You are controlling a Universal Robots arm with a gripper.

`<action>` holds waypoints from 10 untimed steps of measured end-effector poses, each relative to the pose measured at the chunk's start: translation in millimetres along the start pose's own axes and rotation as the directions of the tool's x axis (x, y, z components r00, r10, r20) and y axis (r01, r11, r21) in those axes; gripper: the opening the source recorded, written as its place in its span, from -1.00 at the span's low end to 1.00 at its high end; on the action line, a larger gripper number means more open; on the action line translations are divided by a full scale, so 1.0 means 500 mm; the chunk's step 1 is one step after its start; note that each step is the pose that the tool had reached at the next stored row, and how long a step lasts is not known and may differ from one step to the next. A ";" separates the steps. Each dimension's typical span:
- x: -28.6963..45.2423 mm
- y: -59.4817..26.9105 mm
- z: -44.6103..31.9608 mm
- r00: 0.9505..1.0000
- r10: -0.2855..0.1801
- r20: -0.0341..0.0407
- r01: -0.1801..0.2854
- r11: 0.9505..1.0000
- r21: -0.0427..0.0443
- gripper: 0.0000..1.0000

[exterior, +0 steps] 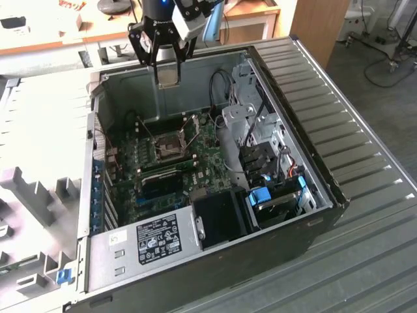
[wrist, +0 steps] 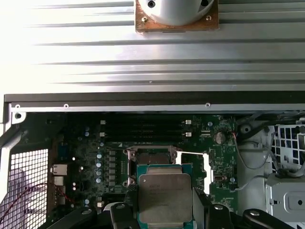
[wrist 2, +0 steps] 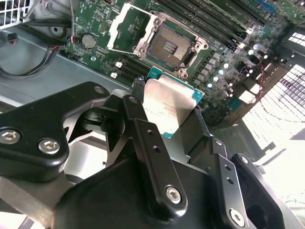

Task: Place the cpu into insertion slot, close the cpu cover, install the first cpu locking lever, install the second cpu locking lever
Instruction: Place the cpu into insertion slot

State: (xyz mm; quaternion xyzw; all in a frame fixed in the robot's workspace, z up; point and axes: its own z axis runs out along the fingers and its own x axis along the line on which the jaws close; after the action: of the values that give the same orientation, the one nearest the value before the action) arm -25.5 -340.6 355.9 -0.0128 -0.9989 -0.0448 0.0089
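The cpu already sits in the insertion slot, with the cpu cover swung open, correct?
No. The second wrist view shows the cpu clamped in the gripper, clear of the insertion slot, whose pin field is bare. The cpu cover is swung open, as stated.

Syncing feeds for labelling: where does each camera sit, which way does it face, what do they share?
Exterior view: off the arm, above the open case, looking down; pincer holds the cpu.
Second wrist view: behind the pincer's fingers, facing the insertion slot and open cpu cover.
First wrist view: at the wrist, looking over the cpu onto the motherboard.
Shared: the cpu in all.
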 end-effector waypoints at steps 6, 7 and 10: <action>0.000 -0.001 0.014 1.000 0.000 0.000 0.000 1.000 0.000 0.08; 0.000 -0.002 0.017 1.000 0.000 0.000 0.000 1.000 0.000 0.08; 0.000 -0.002 0.026 1.000 0.000 0.000 0.000 1.000 0.000 0.08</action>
State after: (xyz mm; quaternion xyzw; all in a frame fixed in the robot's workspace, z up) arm -25.6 -340.6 342.9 -0.0128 -0.9989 -0.0449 0.0089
